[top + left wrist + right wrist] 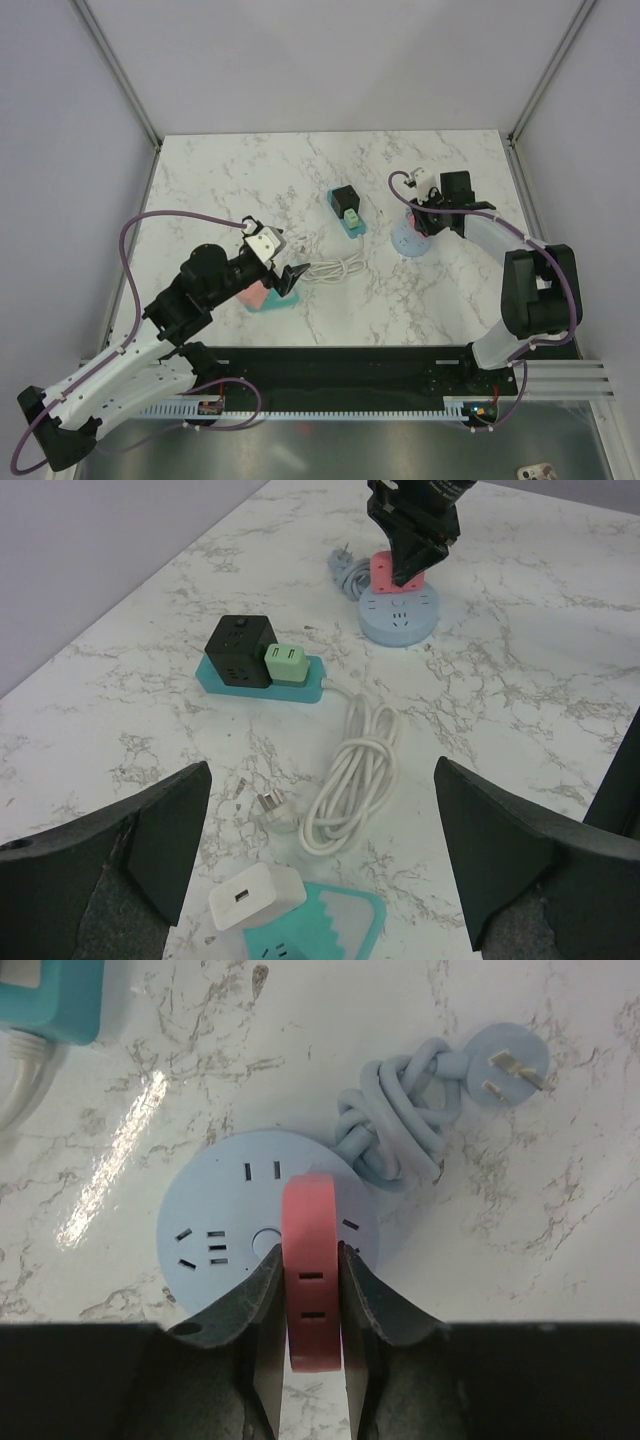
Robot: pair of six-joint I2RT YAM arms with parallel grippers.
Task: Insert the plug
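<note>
Right hand (310, 1258) pinches red plug (308, 1295); long axis along fingers (255, 1305), slots facing camera.

Top overhead; left wrist oblique; right wrist close, downward; all share round socket (399, 620).

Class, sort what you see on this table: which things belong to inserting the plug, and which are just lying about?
In the job:
pink plug
round blue socket
right hand, gripping the plug

Lying about:
teal strip
black cube and green adapter on it
white cable
white charger
</note>
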